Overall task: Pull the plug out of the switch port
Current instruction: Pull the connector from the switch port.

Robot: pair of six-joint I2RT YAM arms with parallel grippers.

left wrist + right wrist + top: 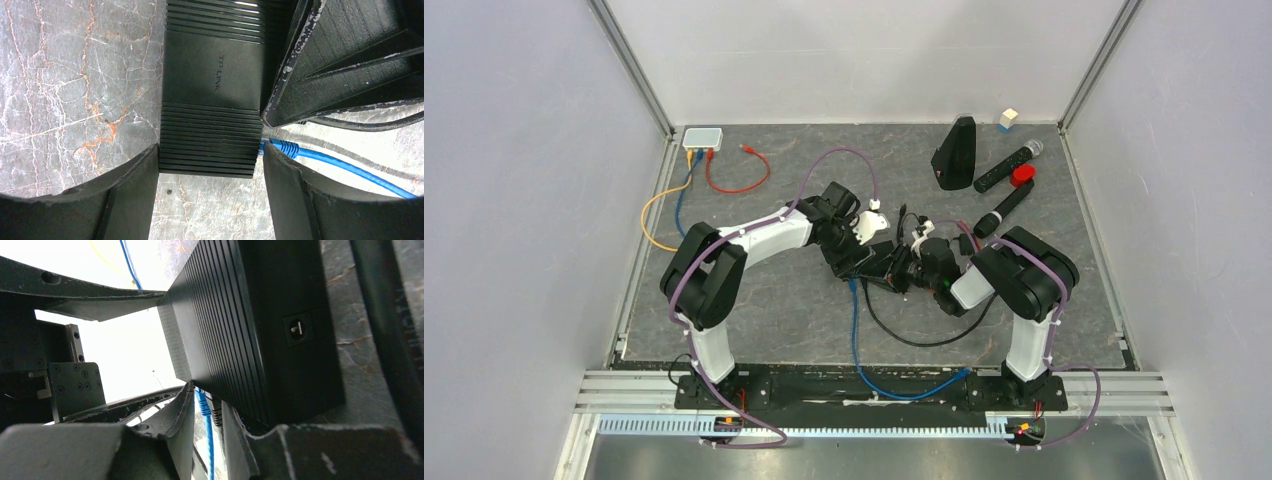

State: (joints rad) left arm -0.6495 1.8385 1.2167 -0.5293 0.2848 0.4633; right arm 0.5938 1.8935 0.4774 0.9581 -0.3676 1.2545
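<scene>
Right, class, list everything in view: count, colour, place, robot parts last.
switch: one, black, mid-table
blue plug: one, blue, at switch's side
blue cable: one, blue, trailing nearward
black cable: one, black, near switch
white box: one, white, far left
thin cables: three, yellow, blue, red, at white box
microphones: two, black, far right
red disc: one, red, between microphones
wedge: one, black, far right
cube: one, pale, far right corner
left gripper: one, black, clamping switch
right gripper: one, black, flanking blue plug

Left arm (764, 235) and right arm (1029, 345) have white links and bulky black joints; purple cables (849, 151) loop along both.
</scene>
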